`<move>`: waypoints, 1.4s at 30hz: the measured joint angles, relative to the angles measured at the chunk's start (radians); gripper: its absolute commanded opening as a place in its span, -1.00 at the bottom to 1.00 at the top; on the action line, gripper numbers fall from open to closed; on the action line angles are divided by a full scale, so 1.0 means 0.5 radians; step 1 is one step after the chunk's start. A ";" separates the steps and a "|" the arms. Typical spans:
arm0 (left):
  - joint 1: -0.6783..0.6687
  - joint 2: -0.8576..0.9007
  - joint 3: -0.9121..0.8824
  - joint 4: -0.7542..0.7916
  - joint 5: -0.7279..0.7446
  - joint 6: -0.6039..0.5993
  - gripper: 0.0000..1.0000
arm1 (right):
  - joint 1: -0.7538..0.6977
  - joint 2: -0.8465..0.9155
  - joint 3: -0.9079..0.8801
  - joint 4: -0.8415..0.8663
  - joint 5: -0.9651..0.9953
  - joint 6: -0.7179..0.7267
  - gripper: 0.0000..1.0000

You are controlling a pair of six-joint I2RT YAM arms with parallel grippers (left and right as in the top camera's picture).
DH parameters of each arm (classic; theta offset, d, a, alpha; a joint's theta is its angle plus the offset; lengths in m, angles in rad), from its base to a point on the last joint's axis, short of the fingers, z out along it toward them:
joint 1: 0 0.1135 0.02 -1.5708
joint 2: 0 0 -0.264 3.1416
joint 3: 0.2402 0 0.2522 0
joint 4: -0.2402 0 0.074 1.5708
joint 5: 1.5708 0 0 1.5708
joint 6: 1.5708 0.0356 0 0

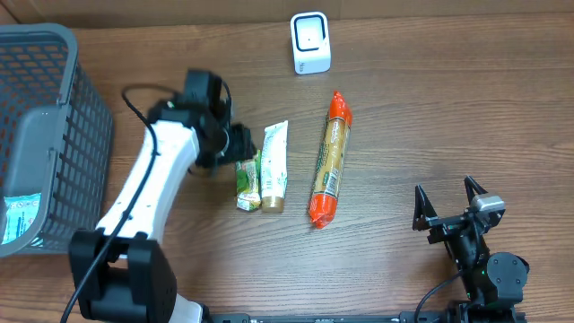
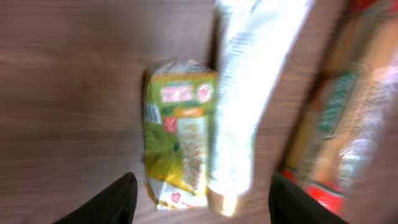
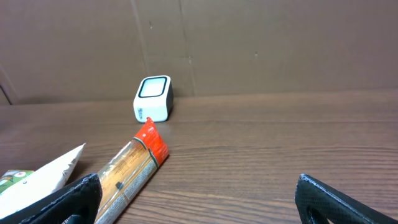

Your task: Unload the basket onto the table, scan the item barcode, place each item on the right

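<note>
Three items lie side by side: green foil packet (image 1: 247,179), white plastic tube (image 1: 274,166), long orange-ended roll (image 1: 328,160). One white cube scanner (image 1: 310,42). Both the left gripper (image 2: 205,202) and right gripper (image 1: 444,188) gape, empty.

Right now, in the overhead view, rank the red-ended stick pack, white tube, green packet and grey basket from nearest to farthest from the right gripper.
1. red-ended stick pack: mid-table, closest to the right gripper.
2. white tube: next over, on the stick pack's left.
3. green packet: against the tube's left side.
4. grey basket: far left edge, farthest.
</note>
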 measured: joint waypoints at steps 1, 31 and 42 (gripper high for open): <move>0.006 -0.001 0.098 -0.064 0.001 0.021 0.18 | 0.000 0.000 0.000 -0.002 0.000 0.002 1.00; 1.894 -0.122 1.637 -0.773 -0.504 -0.084 0.29 | 0.000 0.000 0.000 0.000 0.001 0.001 1.00; 2.064 -0.073 0.747 -0.443 -0.589 0.031 0.49 | 0.000 0.000 0.000 0.000 0.000 0.001 1.00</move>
